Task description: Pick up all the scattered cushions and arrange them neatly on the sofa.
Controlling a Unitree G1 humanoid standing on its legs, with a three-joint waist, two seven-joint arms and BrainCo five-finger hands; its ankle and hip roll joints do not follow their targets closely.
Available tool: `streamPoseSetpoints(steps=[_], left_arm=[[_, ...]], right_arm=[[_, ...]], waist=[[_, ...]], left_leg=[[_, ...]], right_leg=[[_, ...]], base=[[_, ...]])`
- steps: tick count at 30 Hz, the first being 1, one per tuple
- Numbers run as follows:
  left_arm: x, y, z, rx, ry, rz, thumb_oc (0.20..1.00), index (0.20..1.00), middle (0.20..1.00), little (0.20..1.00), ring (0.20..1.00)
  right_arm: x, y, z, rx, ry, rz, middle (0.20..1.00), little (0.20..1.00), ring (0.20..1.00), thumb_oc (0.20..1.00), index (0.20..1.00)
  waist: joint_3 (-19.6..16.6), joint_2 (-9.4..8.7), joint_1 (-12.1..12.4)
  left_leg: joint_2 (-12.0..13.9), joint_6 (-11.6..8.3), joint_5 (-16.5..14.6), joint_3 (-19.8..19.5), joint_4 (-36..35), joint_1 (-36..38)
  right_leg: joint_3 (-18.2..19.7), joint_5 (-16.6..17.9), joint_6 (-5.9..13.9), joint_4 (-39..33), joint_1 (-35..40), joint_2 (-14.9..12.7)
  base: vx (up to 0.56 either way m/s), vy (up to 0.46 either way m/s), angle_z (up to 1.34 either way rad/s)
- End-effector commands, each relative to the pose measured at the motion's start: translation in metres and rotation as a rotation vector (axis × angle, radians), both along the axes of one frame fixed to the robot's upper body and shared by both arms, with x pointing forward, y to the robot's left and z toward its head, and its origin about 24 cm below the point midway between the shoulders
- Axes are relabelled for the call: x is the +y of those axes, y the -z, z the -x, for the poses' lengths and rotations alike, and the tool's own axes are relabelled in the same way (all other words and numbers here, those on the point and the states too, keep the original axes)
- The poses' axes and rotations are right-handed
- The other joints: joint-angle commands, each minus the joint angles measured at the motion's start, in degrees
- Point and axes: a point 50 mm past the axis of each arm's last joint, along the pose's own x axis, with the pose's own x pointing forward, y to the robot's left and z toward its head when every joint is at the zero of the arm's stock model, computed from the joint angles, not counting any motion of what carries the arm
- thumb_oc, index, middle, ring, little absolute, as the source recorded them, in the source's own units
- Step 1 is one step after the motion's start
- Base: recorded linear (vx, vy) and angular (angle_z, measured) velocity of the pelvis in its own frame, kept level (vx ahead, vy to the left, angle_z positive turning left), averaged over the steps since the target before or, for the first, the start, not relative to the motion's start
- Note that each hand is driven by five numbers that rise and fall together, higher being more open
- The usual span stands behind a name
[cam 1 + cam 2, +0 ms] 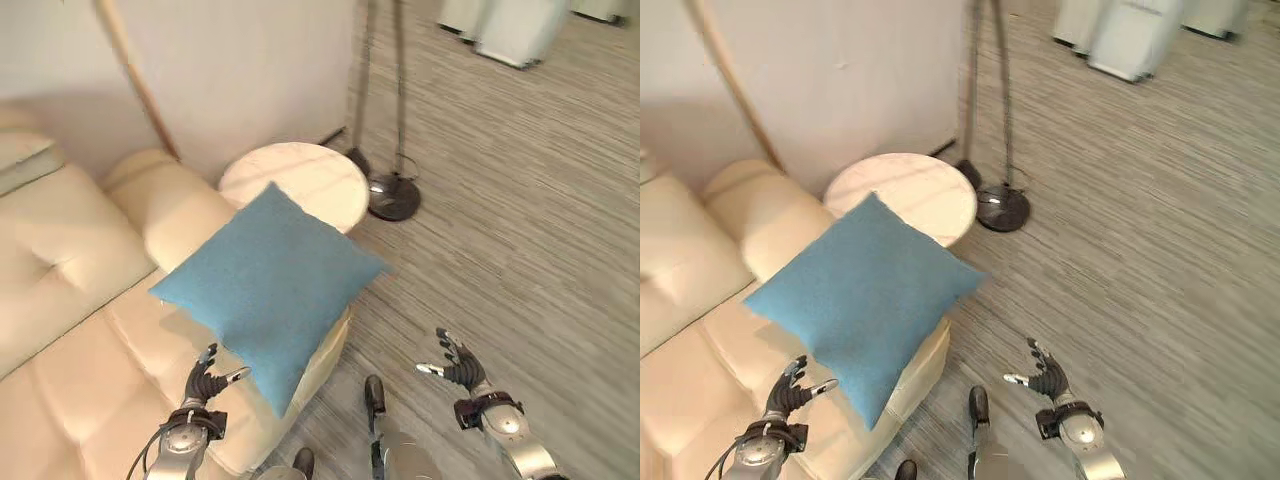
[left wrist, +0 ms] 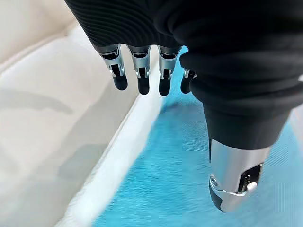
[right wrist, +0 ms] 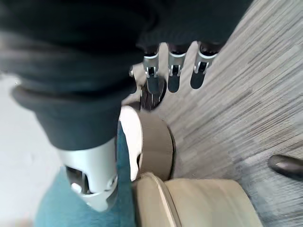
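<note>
- Your blue cushion [image 1: 270, 285] lies on the cream sofa [image 1: 80, 340] seat's end, one corner overhanging the front edge, diagonal pointing toward the round side table [image 1: 300, 180].
- Your left hand [image 1: 205, 380], fingers relaxed and empty, sits just beside its near corner.
- Your right hand [image 1: 458, 365], also relaxed, hangs over floor, well apart.
- No legible print.

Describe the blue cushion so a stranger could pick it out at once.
Find the cream sofa against the wall, then its end beside the round pale side table. The blue cushion lies there, one corner overhanging the seat edge. It is the one blue thing among cream and grey.
</note>
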Motion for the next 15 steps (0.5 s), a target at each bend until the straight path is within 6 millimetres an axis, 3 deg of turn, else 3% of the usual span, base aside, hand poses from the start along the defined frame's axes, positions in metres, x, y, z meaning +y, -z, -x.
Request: streamPoseSetpoints(steps=[1, 3, 6, 7, 8, 9, 10, 12, 15], left_arm=[[0.008, -0.019, -0.012, -0.092, 0.040, -0.047, 1.000, 1.000, 1.000, 1.000, 1.000], [0.007, -0.019, -0.013, -0.094, 0.041, -0.044, 1.000, 1.000, 1.000, 1.000, 1.000], [0.006, -0.020, -0.015, -0.105, 0.030, -0.027, 1.000, 1.000, 1.000, 1.000, 1.000], [0.004, -0.020, -0.016, -0.110, 0.032, -0.020, 1.000, 1.000, 1.000, 1.000, 1.000], [0.000, -0.020, -0.019, -0.114, 0.049, -0.017, 1.000, 1.000, 1.000, 1.000, 1.000], [0.000, -0.020, -0.019, -0.114, 0.049, -0.017, 1.000, 1.000, 1.000, 1.000, 1.000], [-0.001, -0.021, -0.021, -0.117, 0.057, -0.020, 1.000, 1.000, 1.000, 1.000, 1.000], [-0.002, -0.022, -0.023, -0.118, 0.072, -0.028, 1.000, 1.000, 1.000, 1.000, 1.000], [0.001, -0.024, -0.022, -0.114, 0.083, -0.045, 1.000, 1.000, 1.000, 1.000, 1.000]], right_arm=[[-0.012, -0.030, -0.023, -0.155, 0.010, 0.006, 1.000, 1.000, 1.000, 1.000, 1.000], [-0.017, -0.030, -0.021, -0.158, 0.025, 0.004, 1.000, 1.000, 1.000, 1.000, 1.000], [-0.020, -0.028, -0.019, -0.144, 0.036, 0.013, 1.000, 1.000, 1.000, 1.000, 1.000], [-0.021, -0.028, -0.019, -0.141, 0.040, 0.016, 1.000, 1.000, 1.000, 1.000, 1.000], [-0.026, -0.028, -0.018, -0.143, 0.061, 0.025, 1.000, 1.000, 1.000, 1.000, 1.000], [-0.026, -0.028, -0.018, -0.143, 0.061, 0.025, 1.000, 1.000, 1.000, 1.000, 1.000], [-0.027, -0.028, -0.018, -0.143, 0.072, 0.024, 1.000, 1.000, 1.000, 1.000, 1.000], [-0.031, -0.028, -0.017, -0.144, 0.089, 0.025, 1.000, 1.000, 1.000, 1.000, 1.000], [-0.035, -0.029, -0.015, -0.142, 0.096, 0.040, 1.000, 1.000, 1.000, 1.000, 1.000]], waist=[[1.46, -0.47, 0.14], [1.29, -0.30, -0.27], [1.12, -0.17, -0.58], [1.07, -0.14, -0.70], [0.98, 0.17, -1.67], [0.95, 0.16, -1.63], [0.74, 0.18, -2.15], [0.27, 0.22, -2.64], [-0.19, -0.19, -2.70]], left_leg=[[1.04, -3.92, -3.25, 5.25, 4.22, -1.46], [3.11, -5.81, -0.76, 5.49, 4.44, -3.59], [4.44, -6.08, -0.40, 8.29, 3.95, -4.76], [5.07, -6.25, -0.26, 10.35, 3.60, -4.98], [6.83, -6.03, 0.61, 18.30, 2.81, -5.58], [6.82, -6.03, 0.60, 18.35, 2.83, -5.61], [7.56, -5.91, 1.05, 22.42, 2.18, -5.81], [7.60, -5.70, 1.49, 25.82, 1.85, -5.88], [7.45, -5.59, 1.78, 27.36, 1.37, -5.72]], right_leg=[[-2.88, -3.88, 2.55, 2.30, 3.22, 0.19], [-6.01, -4.79, 1.72, 1.04, 4.70, -0.09], [-8.81, -5.84, 1.08, 0.28, 6.29, -0.47], [-9.77, -6.23, 0.88, -0.04, 6.99, -0.65], [-12.57, -7.09, 0.79, -0.86, 8.76, -1.16], [-12.52, -7.08, 0.80, -0.87, 8.73, -1.16], [-13.72, -7.26, 0.78, -1.14, 9.36, -1.27], [-14.83, -7.45, 0.58, -1.78, 10.65, -1.18], [-15.83, -7.40, 0.58, -1.93, 11.90, -1.12]], base=[[0.11, -0.279, 1.99], [0.08, -0.281, 1.00], [0.05, -0.168, 0.66], [0.04, -0.081, 0.74], [0.04, -0.079, 0.76], [0.02, -0.058, 0.89], [0.01, -0.011, 0.77], [0.06, -0.016, 0.62], [0.13, 0.017, 0.17]])
